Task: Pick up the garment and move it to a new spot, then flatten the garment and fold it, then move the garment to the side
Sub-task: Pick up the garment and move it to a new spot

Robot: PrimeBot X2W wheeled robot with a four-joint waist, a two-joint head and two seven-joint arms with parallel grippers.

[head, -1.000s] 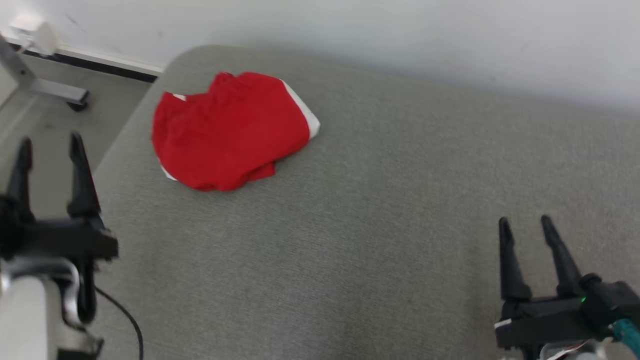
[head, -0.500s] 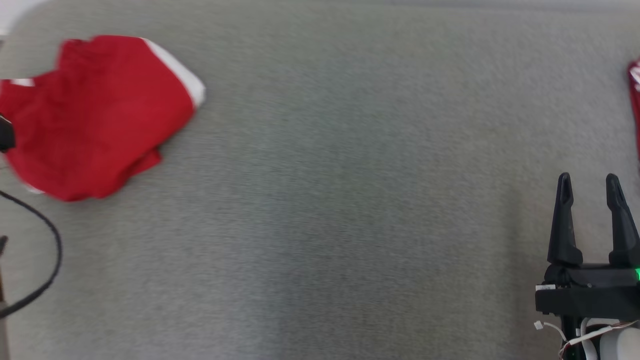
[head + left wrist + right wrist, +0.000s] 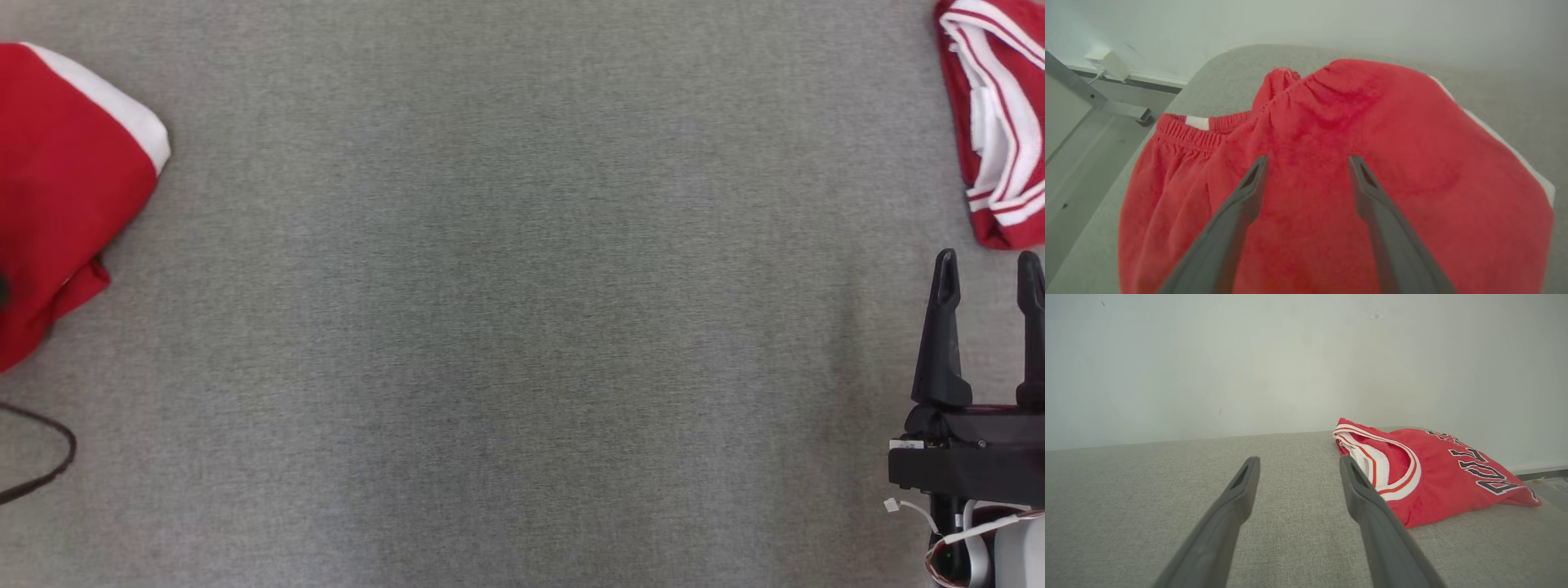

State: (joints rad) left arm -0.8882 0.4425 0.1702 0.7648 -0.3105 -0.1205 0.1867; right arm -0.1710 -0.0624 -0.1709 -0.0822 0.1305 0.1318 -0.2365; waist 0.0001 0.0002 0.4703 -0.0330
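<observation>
Nothing of the task looked done: the crumpled red shorts (image 3: 65, 204) lay unflattened at the left of the grey padded surface (image 3: 522, 327), held by nothing. The left gripper (image 3: 1307, 160) hung over them, fingers spread and empty. The right gripper (image 3: 988, 260), likewise spread and empty, sat at the near right, just short of a folded red jersey (image 3: 992, 147). Lifting, moving, flattening, folding and setting aside were all left to do

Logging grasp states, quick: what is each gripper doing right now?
Left gripper: open, holding nothing, aimed at the red shorts.
Right gripper: open, holding nothing.
</observation>
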